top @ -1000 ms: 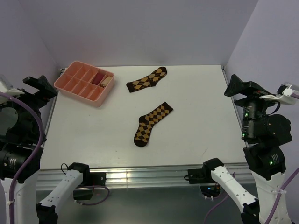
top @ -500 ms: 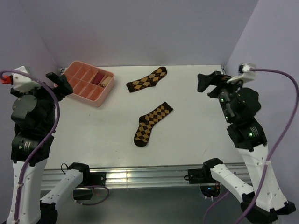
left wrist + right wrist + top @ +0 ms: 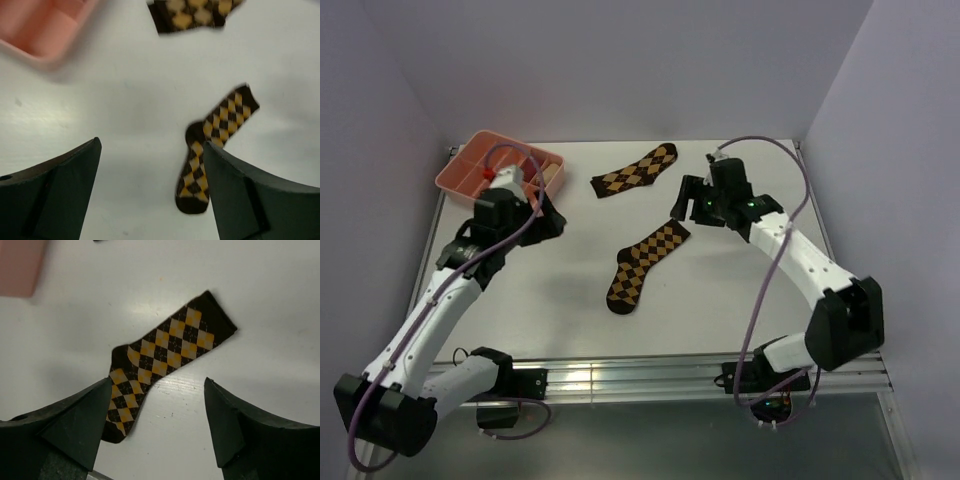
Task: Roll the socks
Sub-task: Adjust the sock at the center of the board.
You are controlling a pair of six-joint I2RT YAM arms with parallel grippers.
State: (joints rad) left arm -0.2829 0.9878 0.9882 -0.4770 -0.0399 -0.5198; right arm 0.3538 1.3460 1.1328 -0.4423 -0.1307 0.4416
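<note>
Holding left gripper (image 3: 151, 147) wide apart above table (image 3: 520, 300) near pink tray (image 3: 452, 185); holding right gripper (image 3: 158, 382) wide apart above near sock (image 3: 647, 265), touching neither it nor far sock (image 3: 635, 172).

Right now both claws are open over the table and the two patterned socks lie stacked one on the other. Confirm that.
Not stacked. The top view shows the far sock and the near sock lying apart, with bare table between them. The rest holds: the left claw and the right claw are both open over the table.
</note>
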